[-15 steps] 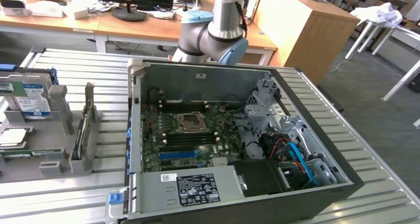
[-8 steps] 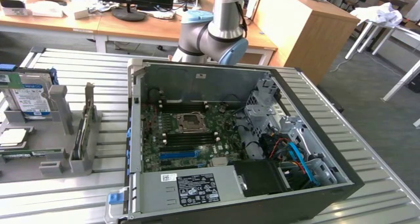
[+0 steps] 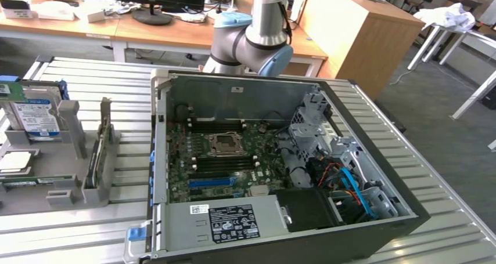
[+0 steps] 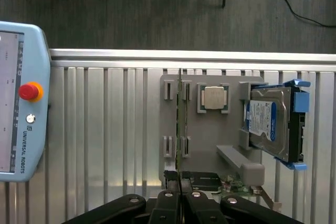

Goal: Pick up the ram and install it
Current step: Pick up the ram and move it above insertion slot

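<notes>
The ram [image 4: 179, 114] is held on its edge above a grey fixture [image 4: 210, 140] and appears as a thin green line from above. In the exterior view the ram [image 3: 95, 159] hangs above that fixture [image 3: 58, 177] at the exterior view's left, beside the open computer case [image 3: 162, 159]. My gripper [image 4: 179, 184] hangs well above the fixture, at the ram's near end. Its dark fingers [image 4: 169, 198] are shut on the thin ram. The motherboard [image 3: 225, 159] lies bare inside the case.
A hard drive with a blue-white label [image 4: 270, 121] leans in the fixture, and a CPU [image 4: 214, 98] sits in a pocket. A teach pendant [image 4: 21, 103] lies on the ribbed aluminium table [image 4: 115, 129]. The arm's elbow [image 3: 252, 43] rises behind the case.
</notes>
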Robot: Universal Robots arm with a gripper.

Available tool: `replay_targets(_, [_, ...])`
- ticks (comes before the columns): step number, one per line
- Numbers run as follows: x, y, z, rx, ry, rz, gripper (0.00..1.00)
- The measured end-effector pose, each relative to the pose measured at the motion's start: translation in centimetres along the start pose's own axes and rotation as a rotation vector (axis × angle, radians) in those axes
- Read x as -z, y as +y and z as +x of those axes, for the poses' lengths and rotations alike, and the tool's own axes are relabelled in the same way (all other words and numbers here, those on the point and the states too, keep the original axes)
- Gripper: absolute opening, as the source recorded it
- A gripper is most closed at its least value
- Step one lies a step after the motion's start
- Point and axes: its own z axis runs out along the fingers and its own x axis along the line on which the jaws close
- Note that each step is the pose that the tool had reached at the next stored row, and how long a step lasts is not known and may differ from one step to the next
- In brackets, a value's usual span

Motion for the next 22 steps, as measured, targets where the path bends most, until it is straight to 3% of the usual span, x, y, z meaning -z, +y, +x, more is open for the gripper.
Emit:
replay_targets(9, [0.01,-0.11,0.0,0.0,0.0001,-0.0003,0.12])
replay_targets(22, [-0.03,-2.25,0.0,0.0,0.0,-0.0001,0.12])
